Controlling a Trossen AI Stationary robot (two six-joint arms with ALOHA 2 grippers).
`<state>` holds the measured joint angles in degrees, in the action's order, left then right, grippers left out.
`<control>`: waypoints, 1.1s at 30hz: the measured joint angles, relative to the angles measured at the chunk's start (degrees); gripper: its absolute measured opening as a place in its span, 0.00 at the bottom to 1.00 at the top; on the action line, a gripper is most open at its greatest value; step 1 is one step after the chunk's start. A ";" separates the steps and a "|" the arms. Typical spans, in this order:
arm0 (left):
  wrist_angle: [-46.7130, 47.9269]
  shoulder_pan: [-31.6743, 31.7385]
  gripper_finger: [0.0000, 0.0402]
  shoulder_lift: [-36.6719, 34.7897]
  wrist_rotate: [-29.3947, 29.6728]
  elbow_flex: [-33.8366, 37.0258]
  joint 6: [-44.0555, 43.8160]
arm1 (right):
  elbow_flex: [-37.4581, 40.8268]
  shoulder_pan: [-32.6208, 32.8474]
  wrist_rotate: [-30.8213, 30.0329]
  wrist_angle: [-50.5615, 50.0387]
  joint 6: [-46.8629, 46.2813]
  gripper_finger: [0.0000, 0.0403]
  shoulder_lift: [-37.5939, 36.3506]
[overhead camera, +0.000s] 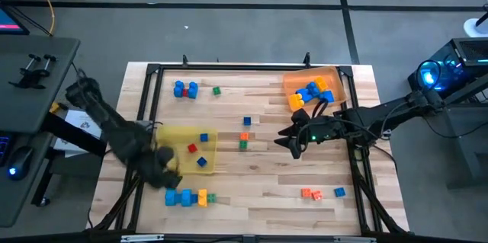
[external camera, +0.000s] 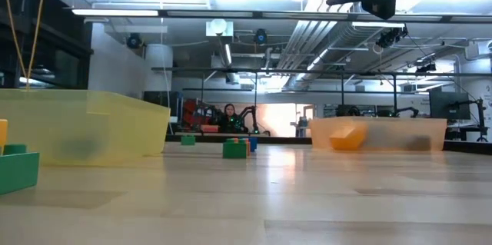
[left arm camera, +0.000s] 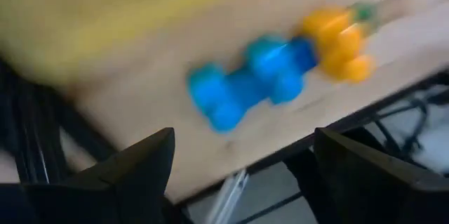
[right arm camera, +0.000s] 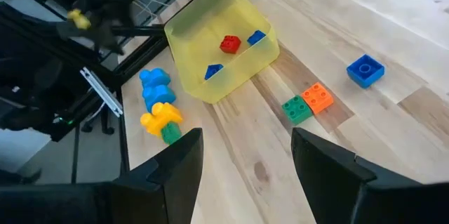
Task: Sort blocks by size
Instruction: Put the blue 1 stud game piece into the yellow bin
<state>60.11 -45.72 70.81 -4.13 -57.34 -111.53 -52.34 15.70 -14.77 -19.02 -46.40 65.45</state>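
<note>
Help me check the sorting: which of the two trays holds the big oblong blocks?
The orange tray at the table's far right corner; the yellow tray holds only small cubes.
</note>
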 joint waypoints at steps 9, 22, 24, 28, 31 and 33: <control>-2.66 -8.83 0.81 17.42 -2.38 -2.52 -21.44 | 0.00 -0.08 -1.33 -1.77 0.38 0.52 0.00; -8.26 -6.24 0.76 23.44 -0.68 -2.53 -21.10 | 0.00 -0.35 -0.45 -1.77 0.00 0.52 0.00; -9.16 -6.22 0.69 24.40 -1.19 -2.53 -21.30 | 0.00 -0.35 -0.45 -1.81 0.33 0.52 0.00; -9.48 -5.61 0.49 25.39 -1.75 -2.51 -21.35 | 0.00 -0.35 -0.45 -1.90 0.38 0.52 0.00; -8.77 -5.28 0.27 25.07 -1.79 -2.53 -21.22 | 0.00 -0.35 -0.48 -1.99 0.40 0.52 0.00; -7.34 -5.24 0.14 24.29 -1.63 -2.65 -20.42 | 0.00 -0.35 -1.13 -2.21 0.42 0.52 0.00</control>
<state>52.77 -50.96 95.10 -5.76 -60.00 -131.95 -52.34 15.35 -15.90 -21.24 -45.98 65.45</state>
